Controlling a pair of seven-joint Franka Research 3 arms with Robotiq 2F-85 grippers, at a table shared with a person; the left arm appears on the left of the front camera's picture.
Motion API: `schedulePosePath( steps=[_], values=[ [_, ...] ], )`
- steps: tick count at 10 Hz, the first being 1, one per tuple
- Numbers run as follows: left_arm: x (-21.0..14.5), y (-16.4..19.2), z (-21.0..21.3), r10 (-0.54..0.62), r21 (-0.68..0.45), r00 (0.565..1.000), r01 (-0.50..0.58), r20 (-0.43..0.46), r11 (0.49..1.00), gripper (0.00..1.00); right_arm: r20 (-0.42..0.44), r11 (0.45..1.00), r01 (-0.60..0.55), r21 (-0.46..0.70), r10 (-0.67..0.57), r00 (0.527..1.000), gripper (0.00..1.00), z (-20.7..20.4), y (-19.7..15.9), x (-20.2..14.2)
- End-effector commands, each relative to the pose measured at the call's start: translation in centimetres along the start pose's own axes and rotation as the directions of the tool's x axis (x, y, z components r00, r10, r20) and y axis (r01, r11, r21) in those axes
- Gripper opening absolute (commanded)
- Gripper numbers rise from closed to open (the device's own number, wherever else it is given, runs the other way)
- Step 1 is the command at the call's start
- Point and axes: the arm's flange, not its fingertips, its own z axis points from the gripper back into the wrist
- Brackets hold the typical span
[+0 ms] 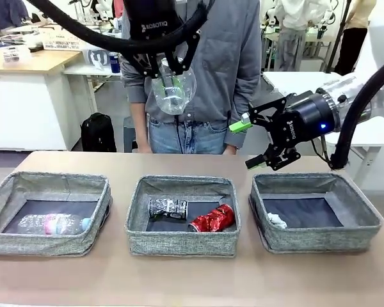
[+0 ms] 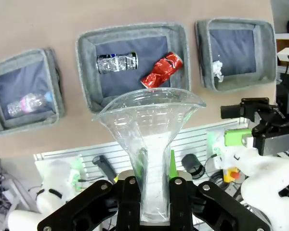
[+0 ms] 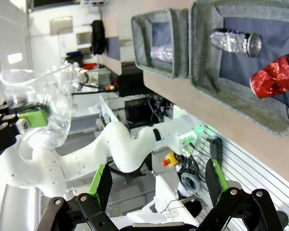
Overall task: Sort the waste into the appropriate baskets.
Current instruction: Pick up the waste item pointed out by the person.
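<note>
My left gripper (image 1: pixel 168 77) hangs high above the table, over the near side of the middle basket (image 1: pixel 182 244), and it is clamped on the clear plastic cup (image 1: pixel 173 93). In the left wrist view the cup (image 2: pixel 149 144) is squashed flat between my two fingers at its base and flares out to a wide mouth pointing down toward the table. The cup's mouth overlaps the near rim of the middle basket (image 2: pixel 86 72) in that view.

My right gripper (image 1: pixel 256 142) reaches in from the right, well above the near side of the right basket (image 1: pixel 320 240), with its jaws spread wide and nothing between them. One green pad (image 1: pixel 240 125) points toward the person standing at the far side. In the right wrist view both fingers (image 3: pixel 103 180) stand well apart, and the cup (image 3: pixel 41 110) shows off to the side, held by my other arm.

The clear plastic bottle with pink label (image 1: pixel 54 224) lies on its side in the left basket (image 1: pixel 45 244). The crushed dark patterned can (image 1: pixel 168 208) and the crushed red can (image 1: pixel 212 219) lie near each other in the middle basket. The white paper wad (image 1: pixel 276 220) sits in the near left part of the right basket.
</note>
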Motion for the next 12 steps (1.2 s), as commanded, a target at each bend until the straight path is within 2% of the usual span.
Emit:
schedulePosePath(
  steps=[1, 2, 4, 5, 6, 7, 8, 12],
  values=[
    [-0.3, 0.0, 0.4, -0.001, 0.003, 1.000, 0.001, 0.003, 1.000, 0.19, -0.002, 1.000, -0.020, 0.005, 0.020, 1.000, 1.00, 0.0, -0.1, 0.2],
    [0.2, -0.3, 0.6, 0.006, -0.042, 1.000, -0.006, -0.004, 0.999, 0.19, -0.002, 1.000, -0.020, 0.005, 0.020, 1.000, 1.00, 0.0, -0.1, 0.2],
    [0.4, -2.8, 2.7, 0.089, -0.065, 0.995, -0.092, -0.045, 0.994, 0.19, -0.002, 1.000, -0.020, 0.005, 0.020, 1.000, 1.00, 0.0, -0.1, 0.2],
    [0.5, -4.4, 3.2, 0.037, -0.060, 0.997, -0.041, -0.063, 0.997, 0.19, -0.002, 1.000, -0.020, 0.005, 0.020, 1.000, 1.00, 0.0, -0.1, 0.2],
    [0.4, -4.9, 3.3, 0.037, -0.043, 0.999, -0.039, -0.034, 0.998, 0.19, -0.002, 1.000, -0.020, 0.005, 0.020, 1.000, 1.00, 0.0, -0.1, 0.2],
    [0.3, -4.5, 3.4, 0.054, -0.049, 0.998, -0.054, -0.011, 0.997, 0.19, -0.002, 1.000, -0.020, 0.005, 0.020, 1.000, 1.00, 0.0, -0.1, 0.2],
    [-0.1, -3.5, 2.7, 0.031, -0.061, 0.999, -0.033, -0.034, 0.998, 0.19, -0.002, 1.000, -0.020, 0.005, 0.020, 1.000, 1.00, 0.0, -0.1, 0.2],
    [-0.1, -3.5, 2.7, 0.031, -0.061, 0.999, -0.033, -0.034, 0.998, 0.19, -0.002, 1.000, -0.020, 0.005, 0.020, 1.000, 1.00, 0.0, -0.1, 0.2]
  ],
)
